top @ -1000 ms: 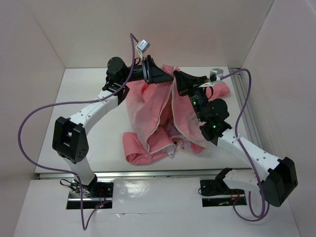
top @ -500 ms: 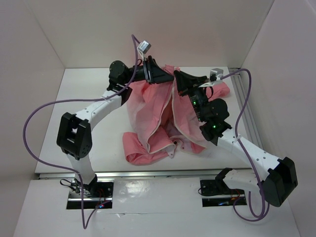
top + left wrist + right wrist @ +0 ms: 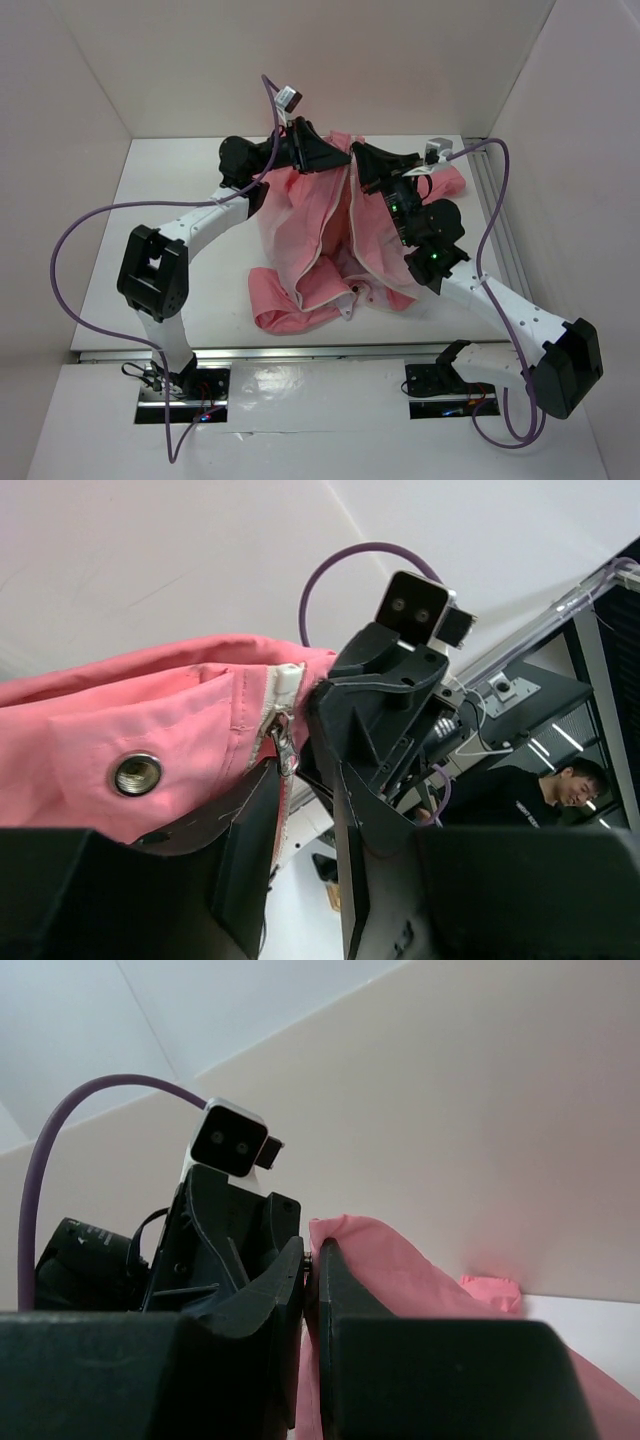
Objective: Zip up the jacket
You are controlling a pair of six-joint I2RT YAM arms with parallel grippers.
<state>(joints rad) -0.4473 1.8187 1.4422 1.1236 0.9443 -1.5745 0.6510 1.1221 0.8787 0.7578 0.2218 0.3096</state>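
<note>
Up at the far end of the desk, both arms hold one end of the jacket off the surface, tips almost meeting. The rest hangs below the pincers and pools toward the arm bases, with one sleeve crumpled nearest them. Beneath the tips, the two white-edged front borders run apart, so the zipper is judged to be undone.

The right pincer is pressed nearly shut, with pink fabric caught at its tip; it holds one front edge. The left pincer stands narrow rather than clamped, and a sliver of daylight shows between its fingers. The other border runs down into that gap, lying against one finger. Just above the gap hangs the metal zipper pull, with the white zipper end above it. A metal eyelet sits off to the side in the cloth.

The step in hand looks like securing the starting end of the zipper, one border in each pincer. Next, the left pincer probably needs a firm pinch beside the pull without trapping it. The two ends would then have to be lined up and seated together. The risk is soft cloth slipping or twisting out of line. Whether the ends are mated cannot be told from these views.
</note>
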